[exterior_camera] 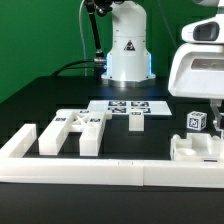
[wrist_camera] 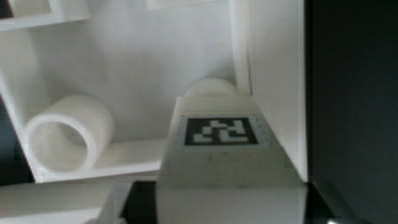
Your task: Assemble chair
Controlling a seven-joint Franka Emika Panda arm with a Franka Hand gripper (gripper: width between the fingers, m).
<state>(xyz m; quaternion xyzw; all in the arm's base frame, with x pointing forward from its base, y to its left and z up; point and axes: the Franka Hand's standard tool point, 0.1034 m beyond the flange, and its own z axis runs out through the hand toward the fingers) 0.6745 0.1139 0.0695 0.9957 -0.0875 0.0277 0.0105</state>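
My gripper (wrist_camera: 240, 196) is shut on a white chair bar with a black-and-white tag (wrist_camera: 226, 131); its dark fingers (wrist_camera: 157, 203) press on both sides of the bar. In the exterior view the gripper (exterior_camera: 207, 115) hangs at the right and a separate tagged white cube shows beside it. The bar is held just above a white blocky chair part (exterior_camera: 195, 150) near the front rail. In the wrist view that part (wrist_camera: 125, 60) shows as a white frame with a hollow ring (wrist_camera: 68, 135). Two more white chair parts (exterior_camera: 85, 130) lie at the exterior view's left.
The marker board (exterior_camera: 125, 107) lies at the middle of the black table, in front of the robot base (exterior_camera: 128, 55). A long low white border rail (exterior_camera: 100, 170) runs along the front edge. A long white block (exterior_camera: 50, 136) lies beside the left parts.
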